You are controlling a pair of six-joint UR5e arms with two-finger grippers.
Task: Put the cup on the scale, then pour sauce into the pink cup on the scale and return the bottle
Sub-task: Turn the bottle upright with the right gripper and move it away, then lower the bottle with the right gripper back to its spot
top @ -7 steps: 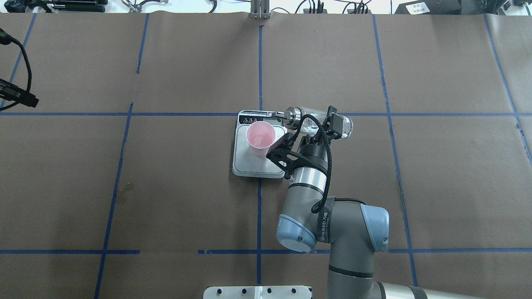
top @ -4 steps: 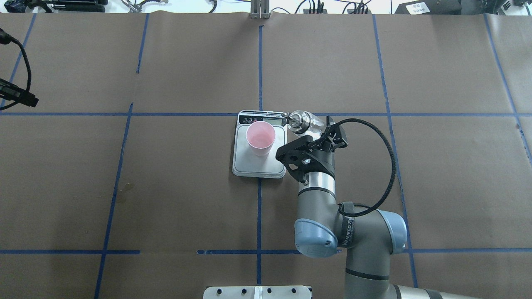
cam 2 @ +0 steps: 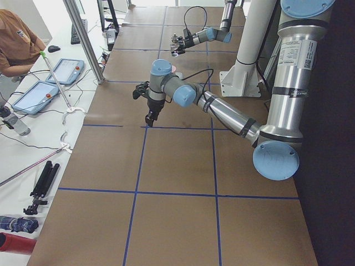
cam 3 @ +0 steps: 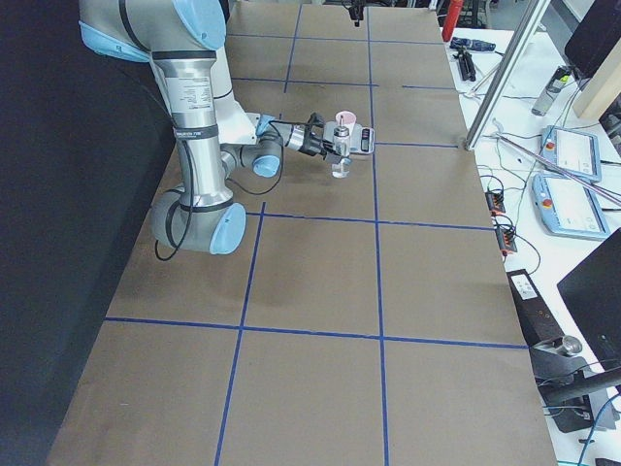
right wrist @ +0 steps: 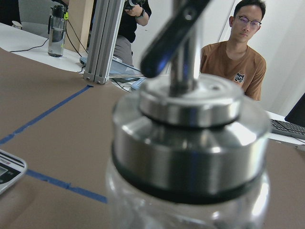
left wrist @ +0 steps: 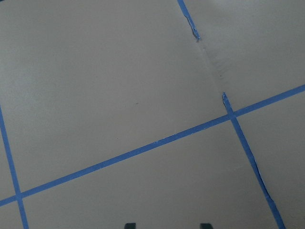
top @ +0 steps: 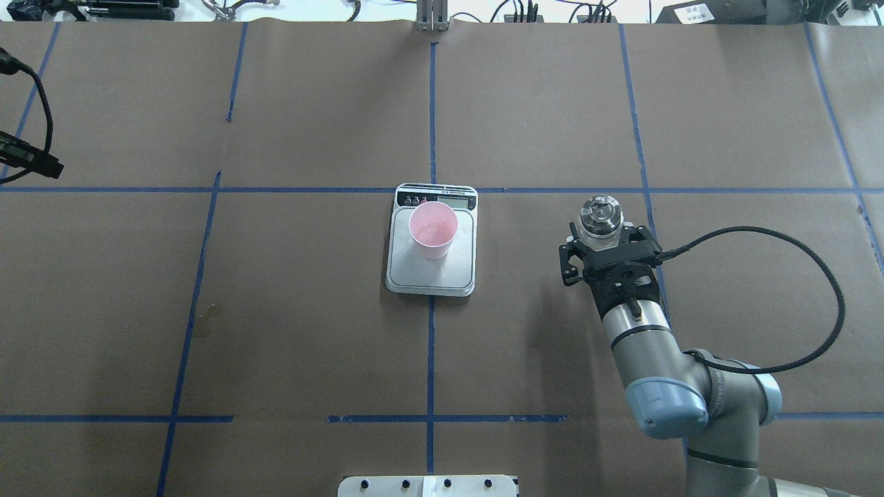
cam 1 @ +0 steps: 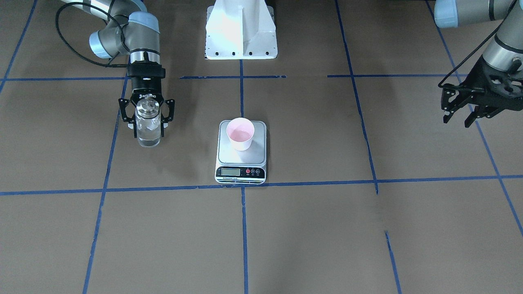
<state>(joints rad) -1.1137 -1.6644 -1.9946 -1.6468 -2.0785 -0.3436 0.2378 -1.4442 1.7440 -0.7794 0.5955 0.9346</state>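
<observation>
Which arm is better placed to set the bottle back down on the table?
The right. The right gripper is shut on the bottle, holding it upright beside the scale, where the cup stands. The left gripper hangs open and empty, far off on the other side.

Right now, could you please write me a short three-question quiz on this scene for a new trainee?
1. True or false: the cup stands on the scale.
2. Pick one. The bottle is: A) tilted over the cup; B) upright in the right gripper, off to one side of the scale; C) lying on its side.
3. Fill the gap: the left gripper is ___ and holds nothing.

Key: 1 true; 2 B; 3 open.
</observation>
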